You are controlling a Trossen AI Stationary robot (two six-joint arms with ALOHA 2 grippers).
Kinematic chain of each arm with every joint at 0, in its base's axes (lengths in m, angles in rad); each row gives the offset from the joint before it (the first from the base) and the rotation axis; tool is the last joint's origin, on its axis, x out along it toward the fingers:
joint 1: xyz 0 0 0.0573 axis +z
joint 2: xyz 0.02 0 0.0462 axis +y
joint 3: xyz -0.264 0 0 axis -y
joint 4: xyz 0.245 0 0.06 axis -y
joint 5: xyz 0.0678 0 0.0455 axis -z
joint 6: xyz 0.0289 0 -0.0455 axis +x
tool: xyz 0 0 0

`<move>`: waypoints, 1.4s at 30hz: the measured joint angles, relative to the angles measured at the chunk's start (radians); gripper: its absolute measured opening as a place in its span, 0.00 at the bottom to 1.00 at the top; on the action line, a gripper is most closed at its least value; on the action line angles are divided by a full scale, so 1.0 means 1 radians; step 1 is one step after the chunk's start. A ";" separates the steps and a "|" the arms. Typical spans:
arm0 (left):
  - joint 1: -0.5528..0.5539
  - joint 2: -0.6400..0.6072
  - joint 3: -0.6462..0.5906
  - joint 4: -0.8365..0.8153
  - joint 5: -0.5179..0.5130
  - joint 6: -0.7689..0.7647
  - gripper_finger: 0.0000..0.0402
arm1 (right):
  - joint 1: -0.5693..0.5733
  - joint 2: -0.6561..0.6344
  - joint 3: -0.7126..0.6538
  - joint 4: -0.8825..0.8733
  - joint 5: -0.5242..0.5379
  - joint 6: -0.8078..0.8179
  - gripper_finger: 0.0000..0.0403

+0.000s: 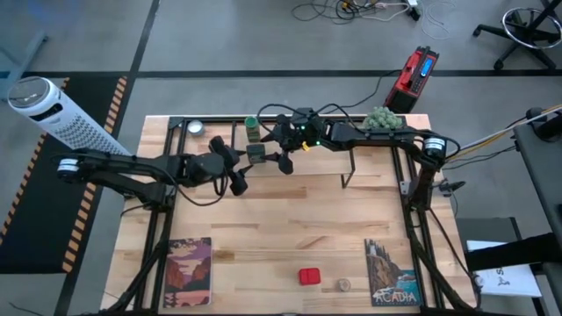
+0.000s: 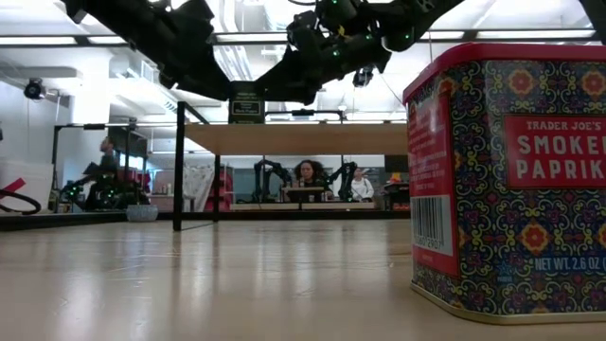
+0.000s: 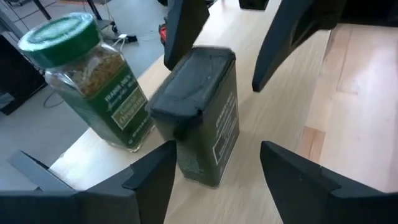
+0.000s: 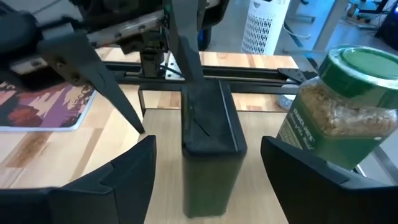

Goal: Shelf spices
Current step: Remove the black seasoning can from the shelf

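- The dark grey square jar (image 3: 200, 112) stands upright on the shelf's (image 1: 369, 149) wooden board, just beside the green-capped bottle (image 3: 87, 87).
- The left pincer (image 3: 214, 177) is spread, its fingers either side of the jar, not touching.
- The right pincer (image 4: 208, 168) is also spread, facing the jar from the opposite side.
- The jar looks rigid, light and smooth-sided, likely slippery; its flat opposite walls below the lid seem the best grip.
- The red square tin (image 1: 309, 277) and tiny round beige jar (image 1: 343, 284) wait on the surface (image 1: 290, 228), well apart from the shelf.

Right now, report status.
Both claws open, left claw and right claw flanking grey jar on shelf. Green-capped bottle beside it. Nothing blocking.
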 joint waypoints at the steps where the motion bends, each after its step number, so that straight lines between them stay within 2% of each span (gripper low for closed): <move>1: 0.000 0.007 0.000 0.011 0.000 0.001 0.55 | 0.001 0.001 0.004 0.004 -0.001 0.000 0.66; 15: 0.000 0.037 0.000 0.071 0.020 0.004 0.57 | 0.003 0.005 0.028 -0.003 -0.019 0.000 0.62; 24: 0.000 0.038 0.000 0.125 0.020 0.036 0.54 | 0.003 0.005 0.027 -0.022 -0.018 -0.001 0.63; 42: 0.000 0.038 0.000 0.160 0.021 0.042 0.56 | 0.005 0.005 0.025 -0.070 -0.014 0.002 0.52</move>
